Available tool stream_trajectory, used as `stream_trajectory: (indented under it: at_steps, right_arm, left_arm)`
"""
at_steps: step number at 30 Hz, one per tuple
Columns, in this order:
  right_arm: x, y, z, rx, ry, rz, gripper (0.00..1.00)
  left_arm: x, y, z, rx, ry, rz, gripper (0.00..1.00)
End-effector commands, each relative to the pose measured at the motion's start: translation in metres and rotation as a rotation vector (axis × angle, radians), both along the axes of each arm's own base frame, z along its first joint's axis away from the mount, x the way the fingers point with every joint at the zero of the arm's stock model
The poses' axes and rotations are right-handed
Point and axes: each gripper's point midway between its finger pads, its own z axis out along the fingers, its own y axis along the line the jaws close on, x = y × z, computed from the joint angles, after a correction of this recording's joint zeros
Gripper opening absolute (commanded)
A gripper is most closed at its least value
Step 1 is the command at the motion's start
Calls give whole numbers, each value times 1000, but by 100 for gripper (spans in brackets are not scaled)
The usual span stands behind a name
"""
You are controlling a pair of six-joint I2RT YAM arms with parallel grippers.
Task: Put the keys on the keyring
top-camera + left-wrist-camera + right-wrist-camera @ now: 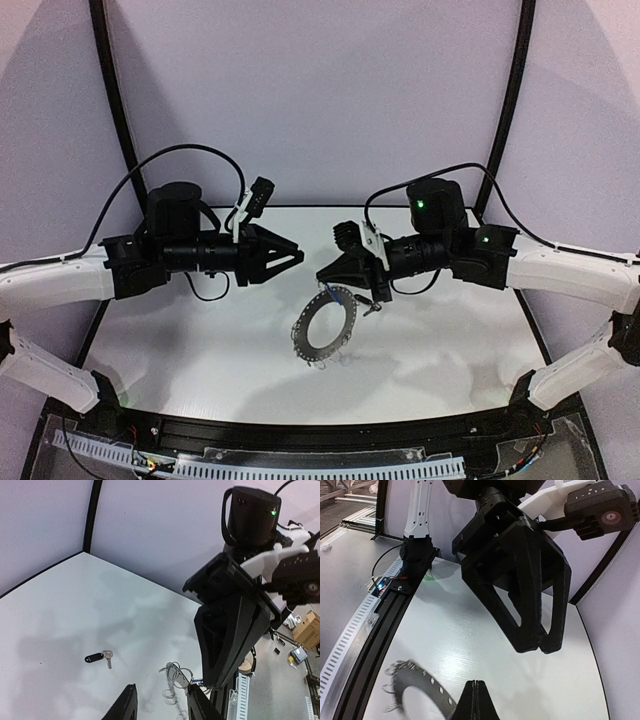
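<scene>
- Nearest me a black rail (300, 435) runs along the front edge, with one arm base at either end, two arms in all.
- The worktop (200, 350) is white and faintly glossy, with soft shadows under the arms.
- One keyring (302, 335) hangs from my right hand above the middle of the worktop, a little right of centre, with thin wire loops round its rim.
- I count one black-headed key (98, 656) lying flat on the worktop, apart from the ring.
- A blue speck (325, 290) at the ring's far edge may be the second key, but I cannot tell.
- My right hand (323, 275) is over the ring's far edge, fingers pressed together. The ring hangs from them.
- My left hand (298, 256) hangs above the worktop left of the ring, fingers slightly spread and pinching nothing.
- Beyond are pale lilac walls (320, 100) with two black uprights (112, 100), one on each side.
</scene>
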Motion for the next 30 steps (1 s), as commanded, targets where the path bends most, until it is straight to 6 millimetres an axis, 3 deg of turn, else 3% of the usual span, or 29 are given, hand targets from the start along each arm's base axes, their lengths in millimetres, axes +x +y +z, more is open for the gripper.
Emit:
stream_trajectory:
  at_steps: [1, 5, 11, 15, 30]
  right_arm:
    - [-13, -6, 17, -15, -41, 51, 0]
    - [-18, -8, 24, -3, -43, 71, 0]
    - [-26, -9, 29, 7, -25, 109, 0]
    - [-27, -9, 32, 12, -25, 113, 0]
    - [-31, -7, 37, 23, -23, 148, 0]
  left_arm:
    - [-21, 3, -8, 57, -32, -114, 37]
    - [-43, -3, -16, 106, -24, -270, 41]
    - [-50, -14, -26, 150, -35, -390, 41]
    - [-61, -18, -23, 162, -41, -502, 40]
    - [-73, -32, -27, 175, 14, -705, 36]
